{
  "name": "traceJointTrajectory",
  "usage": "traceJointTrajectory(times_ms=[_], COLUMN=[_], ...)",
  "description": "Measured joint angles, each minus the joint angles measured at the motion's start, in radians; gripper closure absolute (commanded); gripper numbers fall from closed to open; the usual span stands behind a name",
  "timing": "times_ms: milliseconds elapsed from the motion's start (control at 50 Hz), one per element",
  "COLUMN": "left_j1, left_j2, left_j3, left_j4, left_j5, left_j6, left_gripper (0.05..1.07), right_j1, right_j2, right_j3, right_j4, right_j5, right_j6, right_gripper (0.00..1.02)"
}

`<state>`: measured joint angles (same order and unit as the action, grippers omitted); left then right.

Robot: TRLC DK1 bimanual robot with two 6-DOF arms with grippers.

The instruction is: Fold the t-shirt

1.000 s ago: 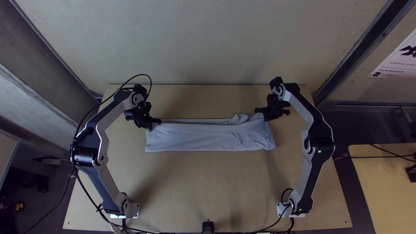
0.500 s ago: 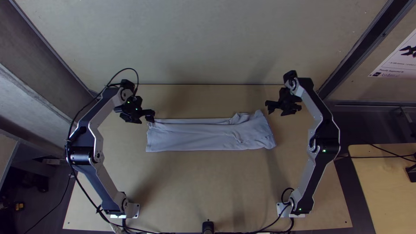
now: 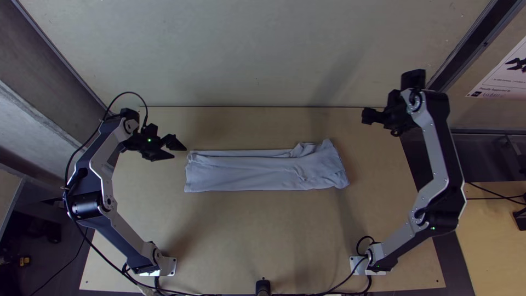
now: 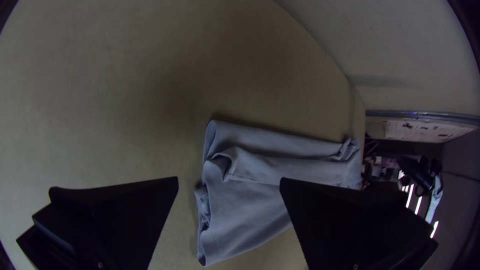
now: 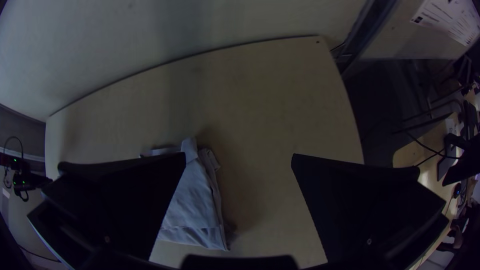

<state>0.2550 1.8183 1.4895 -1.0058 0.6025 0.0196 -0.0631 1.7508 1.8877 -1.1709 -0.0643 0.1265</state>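
Pale shirt (image 3: 263, 172) on a wooden table (image 3: 274, 235) – folded into a long, narrow strip lying crosswise, a little rumpled at its right end; the left gripper (image 3: 181, 153) is just beside the strip's left end, its 2 fingers (image 4: 110, 215) wide apart and holding nothing; the right gripper (image 3: 379, 125) is well apart from the cloth – out past the right end, its 2 fingers (image 5: 115, 205) also wide apart and empty.

a white sheet (image 3: 499, 82) on the wall panel (image 3: 494, 48) bears small print and a dark drawing; the lettering is too small and blurred to read with certainty.
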Motion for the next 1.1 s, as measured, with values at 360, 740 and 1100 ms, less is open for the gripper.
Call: traceJointTrajectory(times_ms=[360, 740, 1100], left_j1=[0.090, 0.080, -0.104], left_j2=[0.000, 0.012, 0.012], left_j3=[-0.141, -0.257, -0.278], left_j4=[0.065, 0.164, 0.327], left_j5=[0.096, 0.158, 0.167], left_j6=[0.076, 0.112, -0.033], left_gripper=[0.09, 0.09, 0.09], right_j1=[-0.078, -0.111, -0.110], right_j2=[-0.075, -0.124, -0.156], right_j3=[0.123, 0.156, 0.156], right_j4=[0.003, 0.003, 0.003], right_j5=[-0.003, -0.004, -0.004], right_j6=[0.011, 0.054, 0.072], right_gripper=[0.04, 0.04, 0.04])
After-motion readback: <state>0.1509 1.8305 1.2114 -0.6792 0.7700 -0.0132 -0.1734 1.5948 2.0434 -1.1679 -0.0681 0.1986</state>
